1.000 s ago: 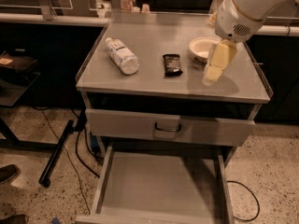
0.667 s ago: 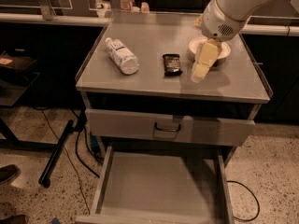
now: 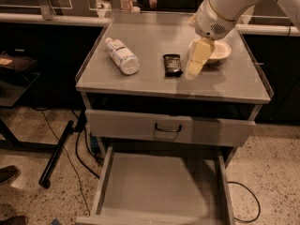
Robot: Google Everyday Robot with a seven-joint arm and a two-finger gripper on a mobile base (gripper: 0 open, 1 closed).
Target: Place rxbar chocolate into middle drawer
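- Comparing the last second of feed, I saw the gripper (image 3: pixel 193 70) slide leftward across the cabinet top (image 3: pixel 140 36). It moved away from the front of the pale bowl (image 3: pixel 224 50) and toward the rxbar chocolate (image 3: pixel 172 64).
- At this moment it hung just to the right of the bar, close but apart from it as far as I could see, angled down and to the left.
- I could not tell whether the gripper was apart or together, and I made out nothing carried in it.
- The rxbar chocolate had not shifted. It lay flat near the middle of the top, between the water bottle (image 3: pixel 123 56) on one side and the bowl on the other, well apart from the bottle.
- The middle drawer (image 3: pixel 159 186) stood pulled out below with its floor bare, under the closed drawer front (image 3: pixel 140 125) with the loop handle.
- I judged that the approach was closing in and the grasp was not yet made, so none of the placing was done.
- I reckoned the next move needed a small shift left and a descent over the bar. A flat, thin wrapper like that could skid along the smooth metal instead of lifting.
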